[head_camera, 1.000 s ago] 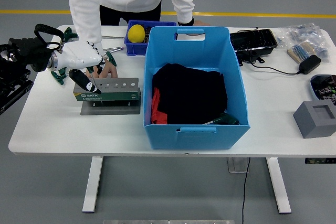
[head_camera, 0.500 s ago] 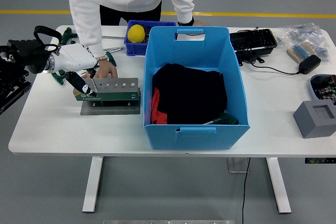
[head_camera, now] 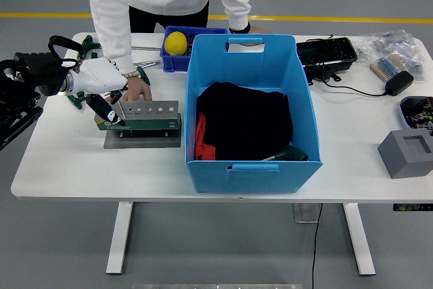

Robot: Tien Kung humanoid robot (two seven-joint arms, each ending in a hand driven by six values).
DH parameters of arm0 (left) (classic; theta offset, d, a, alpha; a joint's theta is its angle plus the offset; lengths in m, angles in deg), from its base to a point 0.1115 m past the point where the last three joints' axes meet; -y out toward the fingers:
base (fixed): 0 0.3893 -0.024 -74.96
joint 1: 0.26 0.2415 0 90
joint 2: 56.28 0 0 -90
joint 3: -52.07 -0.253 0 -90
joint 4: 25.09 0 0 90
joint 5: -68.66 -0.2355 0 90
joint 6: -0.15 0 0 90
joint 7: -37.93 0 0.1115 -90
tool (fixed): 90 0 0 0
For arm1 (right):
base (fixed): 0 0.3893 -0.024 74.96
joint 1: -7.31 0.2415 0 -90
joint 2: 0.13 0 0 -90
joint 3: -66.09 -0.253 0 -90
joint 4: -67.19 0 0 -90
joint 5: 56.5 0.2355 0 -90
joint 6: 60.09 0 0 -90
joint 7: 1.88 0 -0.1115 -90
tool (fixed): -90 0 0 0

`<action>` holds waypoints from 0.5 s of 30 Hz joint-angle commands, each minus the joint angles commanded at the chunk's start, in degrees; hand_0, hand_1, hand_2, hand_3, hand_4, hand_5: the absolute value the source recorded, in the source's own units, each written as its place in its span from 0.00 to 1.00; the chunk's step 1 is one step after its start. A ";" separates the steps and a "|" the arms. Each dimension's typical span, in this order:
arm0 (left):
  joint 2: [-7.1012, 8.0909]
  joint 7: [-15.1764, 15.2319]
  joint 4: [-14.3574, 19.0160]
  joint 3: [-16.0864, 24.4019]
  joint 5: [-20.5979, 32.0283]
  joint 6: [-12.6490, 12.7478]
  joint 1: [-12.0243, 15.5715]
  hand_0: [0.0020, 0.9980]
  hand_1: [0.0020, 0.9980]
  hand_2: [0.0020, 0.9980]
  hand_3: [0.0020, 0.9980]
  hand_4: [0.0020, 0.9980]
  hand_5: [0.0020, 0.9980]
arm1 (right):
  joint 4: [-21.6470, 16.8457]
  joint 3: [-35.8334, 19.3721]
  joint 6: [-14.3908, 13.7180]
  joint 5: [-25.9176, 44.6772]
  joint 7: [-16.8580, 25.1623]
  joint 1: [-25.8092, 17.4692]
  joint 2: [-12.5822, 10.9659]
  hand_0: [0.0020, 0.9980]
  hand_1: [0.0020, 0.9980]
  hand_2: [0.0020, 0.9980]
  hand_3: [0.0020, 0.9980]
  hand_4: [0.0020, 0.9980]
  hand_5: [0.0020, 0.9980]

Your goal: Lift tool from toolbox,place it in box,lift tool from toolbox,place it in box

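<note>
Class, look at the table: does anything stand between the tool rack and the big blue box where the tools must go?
Nothing visible does. The tool rack sits just left of the blue box, with only bare table between them.

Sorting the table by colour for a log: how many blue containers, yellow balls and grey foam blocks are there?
Blue containers: 2, the big blue box and the small blue bin behind it.
Yellow balls: 1, the yellow ball in the small bin.
Grey foam blocks: 1, the grey block at the table's right edge.
Total: 4
</note>
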 joint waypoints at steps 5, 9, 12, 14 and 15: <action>-0.16 0.18 -0.19 -0.82 0.28 0.61 -0.20 0.78 0.44 0.32 0.27 0.95 0.82 | 0.01 0.20 0.02 0.23 0.04 0.04 -0.01 0.67 0.65 0.74 0.62 0.85 0.73; -0.26 0.40 -0.64 -1.14 0.59 1.08 -0.36 0.75 0.34 0.25 0.21 0.96 0.83 | 0.02 0.50 0.03 0.67 0.13 0.10 -0.02 0.67 0.65 0.74 0.62 0.85 0.73; -0.29 0.78 -1.02 -1.39 1.41 1.70 -0.59 0.68 0.24 0.19 0.16 0.95 0.83 | 0.02 0.59 0.05 0.77 0.14 0.19 -0.06 0.67 0.65 0.74 0.62 0.85 0.72; -0.29 1.23 -1.25 -1.50 1.94 2.39 -0.75 0.68 0.24 0.19 0.16 0.95 0.83 | 0.03 0.67 0.07 0.82 0.16 0.26 -0.10 0.67 0.65 0.74 0.62 0.85 0.72; -0.29 1.56 -1.39 -1.56 2.24 2.91 -0.86 0.68 0.24 0.19 0.16 0.95 0.83 | 0.04 0.71 0.05 0.91 0.17 0.29 -0.09 0.67 0.65 0.74 0.62 0.85 0.72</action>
